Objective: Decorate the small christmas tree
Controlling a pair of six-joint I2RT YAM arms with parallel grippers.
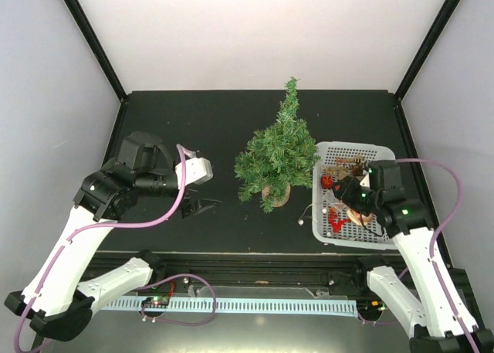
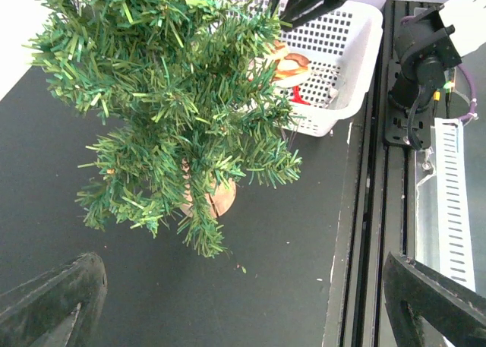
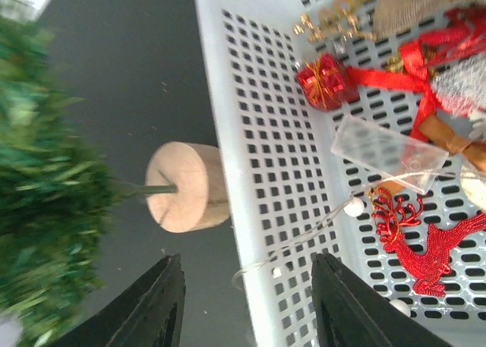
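The small christmas tree [image 1: 279, 156] stands upright near the middle of the dark surface [image 1: 193, 129], its thin top pointing toward the far edge. Its bushy green branches spread over a round wooden base [image 1: 276, 192] that rests flat on the surface. In the right wrist view the base [image 3: 186, 187] sits just beside the wall of the white basket [image 3: 235, 134], with no surface showing between them.

The basket [image 1: 382, 154] lies to the right of the tree. Inside it are a small red gift-box ornament [image 3: 326, 81], a red ribbon [image 3: 425, 58], a red glitter reindeer [image 3: 425, 248], a clear plastic packet [image 3: 387, 149] and a thin wire with white beads [image 3: 353, 206] that runs to the basket's rim.

The right tool [image 3: 250, 301] hangs over the basket's edge nearest the tree, its two dark fingers [image 3: 163, 301] parted with nothing between them. From above it [image 1: 343, 189] sits over the basket's left part.

The left tool [image 1: 204, 207] is on the other side of the tree, high over the surface and well apart from the branches. In its own wrist view its fingers [image 2: 53, 301] are spread wide and empty, aimed at the tree [image 2: 167, 96], with the basket [image 2: 364, 51] behind it.
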